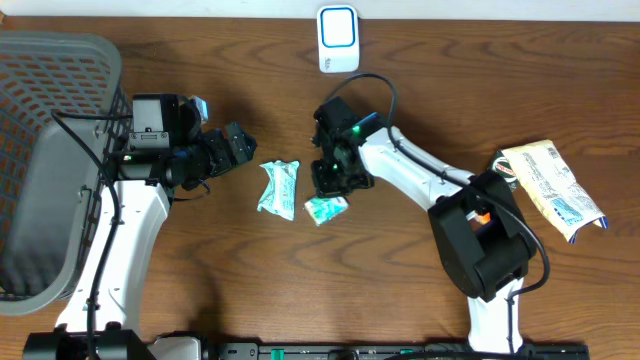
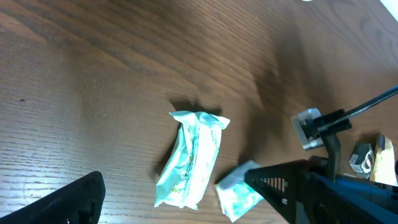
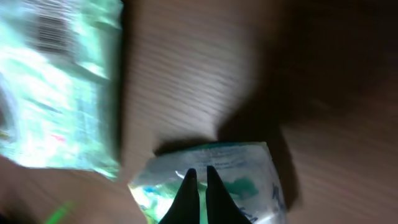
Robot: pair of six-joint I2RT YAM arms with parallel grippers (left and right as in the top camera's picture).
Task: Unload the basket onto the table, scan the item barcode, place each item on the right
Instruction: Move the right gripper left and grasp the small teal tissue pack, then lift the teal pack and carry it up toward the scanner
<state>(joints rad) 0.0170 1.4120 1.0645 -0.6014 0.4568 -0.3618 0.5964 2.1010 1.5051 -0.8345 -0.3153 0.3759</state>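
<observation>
Right gripper (image 3: 199, 186): both black fingertips close together, narrow gap between them, tips on the wrapper of the small packet (image 3: 249, 180). Reads as a pinch on a fold of thin film, which would explain jaws so nearly shut. Firmness of the hold can't be confirmed.

- Small packet, green and white, lies on the wooden table (image 1: 200, 290) right under the right gripper, near table centre. No barcode shows on its upper face in any view. Likely reason for lifting it is to turn up a printed face.
- Larger packet (image 1: 279, 188), same colouring, lies just to the left of the small one. The two are close, but contact can't be told. The right wrist view is blurred, though bars like a barcode (image 3: 53, 28) show near one end of it.
- Left gripper (image 1: 238, 146): jaws spread wide, holding nothing. It is pointed at the larger packet from the left, near but not touching. Probably waiting its turn.
- Scanner (image 1: 338, 38): white unit with a blue-framed window at the far table edge, well apart from both packets. The item must travel there, code side toward the window.
- Mesh basket (image 1: 40, 100) at far left, likely the drop-off. Beige bag (image 1: 555, 185) at far right, untouched.

Step in hand, by my judgement: pickup only. Scan not yet done.
</observation>
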